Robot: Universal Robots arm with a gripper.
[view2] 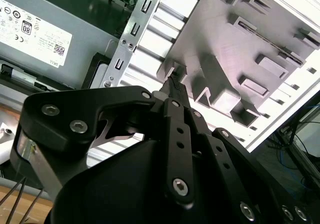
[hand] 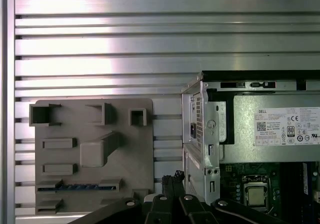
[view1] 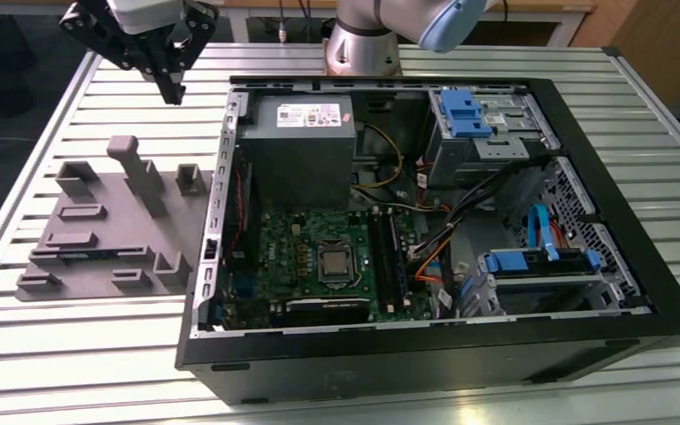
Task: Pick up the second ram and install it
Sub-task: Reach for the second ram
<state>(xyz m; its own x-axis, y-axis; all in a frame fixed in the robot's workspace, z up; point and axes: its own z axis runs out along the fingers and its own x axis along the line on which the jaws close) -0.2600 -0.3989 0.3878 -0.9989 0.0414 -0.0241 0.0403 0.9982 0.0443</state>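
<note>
I hold the gripper (view1: 174, 92) high beside the computer case (view1: 435, 359), fingers pinched together on nothing, while the second ram (hand: 75, 187) sits edge-up in the gray holder (hand: 125, 149), presumably slotted there for easy pinching.

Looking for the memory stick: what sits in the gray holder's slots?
The second ram lies in one slot of the gray holder, top edge showing; its lower part is hidden inside the slot.
</note>
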